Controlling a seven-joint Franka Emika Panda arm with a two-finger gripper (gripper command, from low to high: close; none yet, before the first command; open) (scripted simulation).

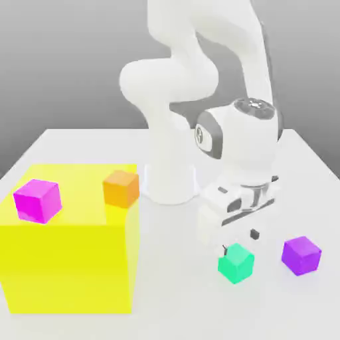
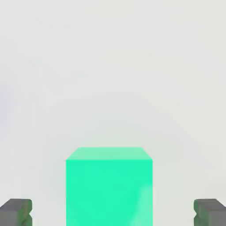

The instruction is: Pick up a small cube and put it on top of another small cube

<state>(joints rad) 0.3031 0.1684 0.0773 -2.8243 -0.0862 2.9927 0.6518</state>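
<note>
Teal-green cube (image 1: 236, 263) is seen resting on the white table (image 1: 319, 199), just beside the purple cube (image 1: 301, 255) and well apart from the big yellow block (image 1: 66, 265), where the orange cube (image 1: 121, 188) and the magenta cube (image 1: 38, 200) are set. The gripper (image 1: 240, 242) is held just above it, jaws spread wide and empty. A straight descent is judged best, with the fingertips (image 2: 16, 212) kept level on opposite faces before closing.

small cube (image 1: 236, 263) on table (image 1: 80, 139) | another small cube (image 1: 121, 188) on block (image 1: 66, 265)
</note>
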